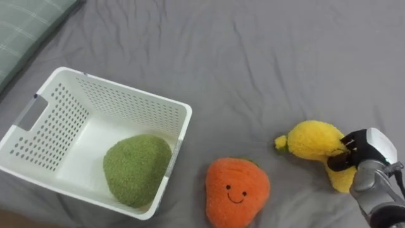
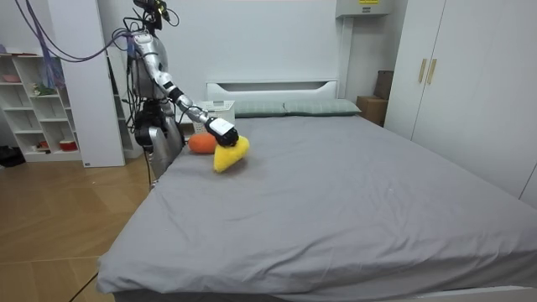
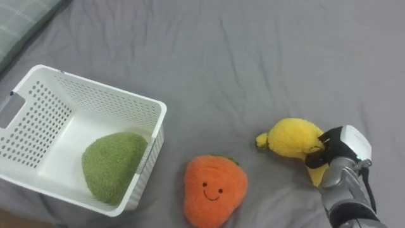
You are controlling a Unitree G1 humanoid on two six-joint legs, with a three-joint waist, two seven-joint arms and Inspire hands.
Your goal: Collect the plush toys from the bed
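A yellow plush toy (image 1: 313, 140) (image 3: 293, 138) lies on the grey bed at the right, and my right hand (image 1: 362, 151) (image 3: 338, 149) is curled round its near side. In the room view the yellow toy (image 2: 230, 154) sits under the same hand (image 2: 222, 130). An orange plush toy with a smiling face (image 1: 236, 190) (image 3: 214, 189) lies to its left, close to the near edge. A white perforated basket (image 1: 44, 123) (image 3: 38, 107) stands at the left with a green plush toy (image 1: 135, 168) (image 3: 111, 164) inside it.
The grey bedsheet (image 1: 266, 57) stretches wide beyond the toys. A green checked pillow (image 1: 22, 25) lies at the far left corner. In the room view I stand at the bed's side near the headboard (image 2: 273, 87), with a white shelf (image 2: 38, 101) behind me.
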